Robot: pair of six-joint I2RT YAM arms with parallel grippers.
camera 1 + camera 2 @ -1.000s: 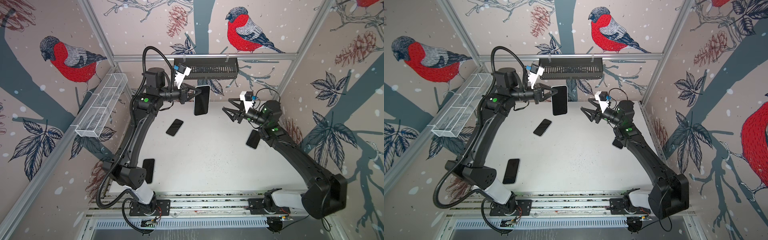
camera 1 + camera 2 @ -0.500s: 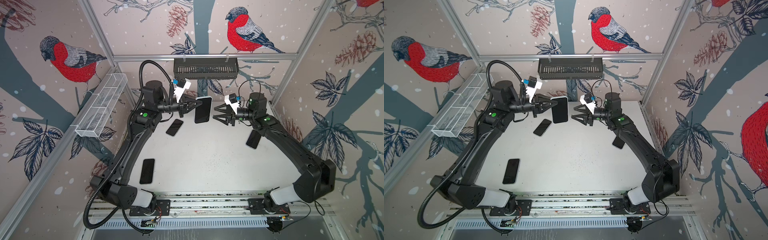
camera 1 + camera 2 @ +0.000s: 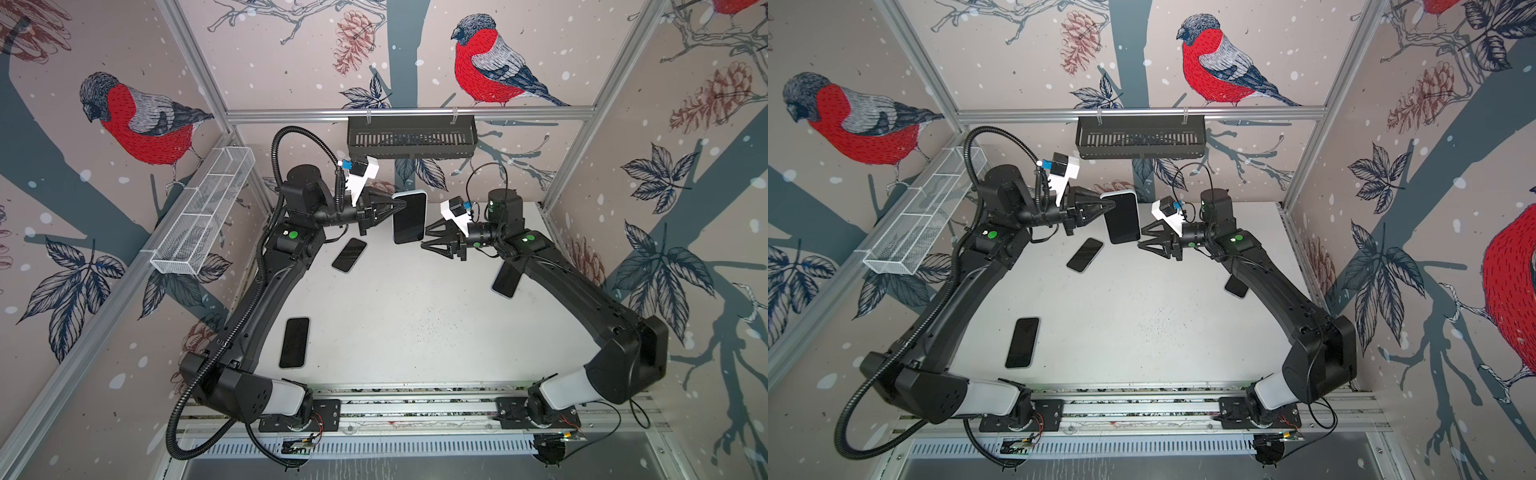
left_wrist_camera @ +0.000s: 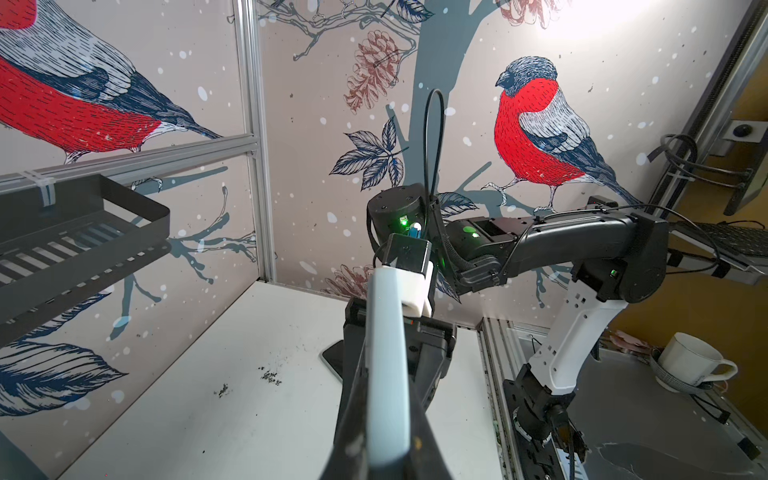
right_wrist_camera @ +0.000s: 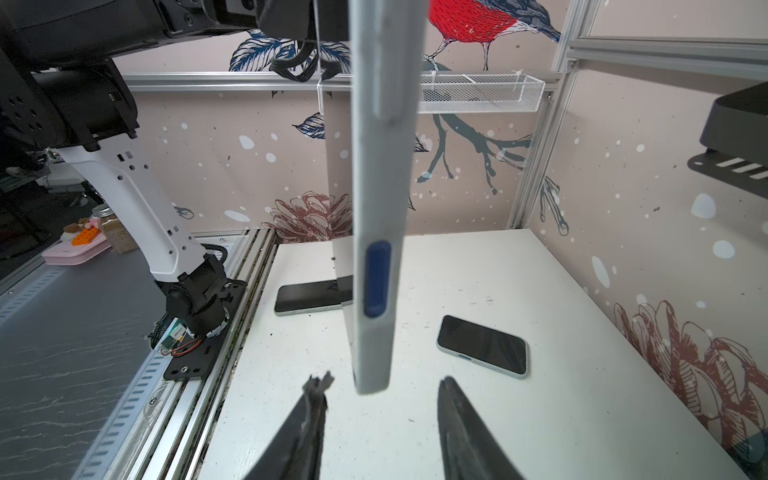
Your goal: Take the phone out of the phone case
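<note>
The left gripper (image 3: 401, 204) clamps the black-screened phone (image 3: 409, 220), upright in its pale blue-grey phone case (image 5: 378, 166); the right gripper (image 3: 423, 240) stands parted just beside.

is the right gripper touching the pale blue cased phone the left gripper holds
Apart. In the right wrist view the right gripper stands open astride the pale blue cased phone, white table showing in the gap on each side.

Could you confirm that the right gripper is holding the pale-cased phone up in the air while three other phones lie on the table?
Not quite: it is the left gripper that holds the cased phone in the air, as both top views show. The right gripper is open. Three other phones do lie on the table.
</note>
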